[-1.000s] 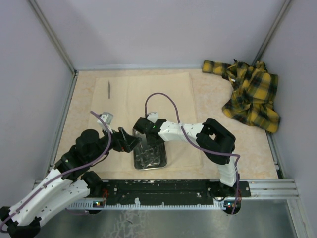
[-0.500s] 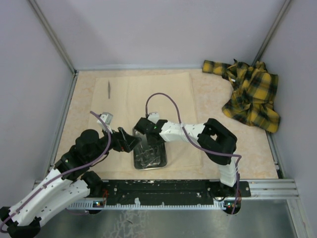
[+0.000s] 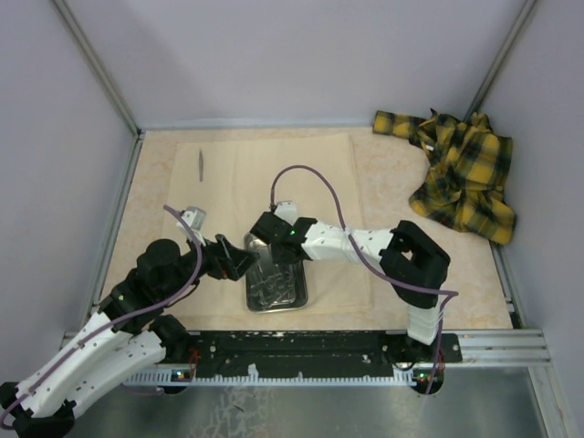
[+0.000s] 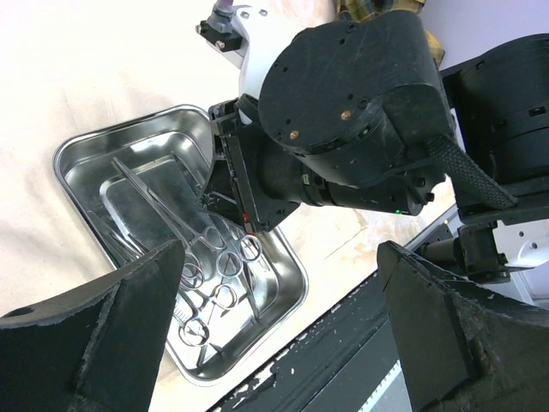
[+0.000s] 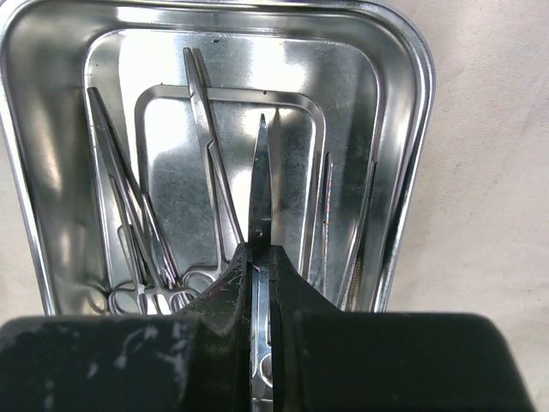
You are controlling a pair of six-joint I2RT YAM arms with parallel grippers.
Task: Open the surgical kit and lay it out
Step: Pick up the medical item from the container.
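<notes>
Surgical kit, steel tray [image 5: 410, 129]: directly beneath right claw [image 5: 260, 257], which is clenched on one pointed instrument [image 5: 261, 163], presumably for transfer to the cloth. Other forceps [image 5: 129, 232] lie below-left. Left claw [image 4: 274, 330]: released, tray just ahead, likely standing by to steady it.

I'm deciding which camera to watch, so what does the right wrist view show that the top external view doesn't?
Right wrist only: the right end effector shut on a thin pointed instrument, and separate ring-handled clamps in the steel tray. Top external only: the plaid cloth in the far right corner, a lone instrument laid out far left, the left end effector beside the tray. Both: the steel tray on the beige wrap.
</notes>
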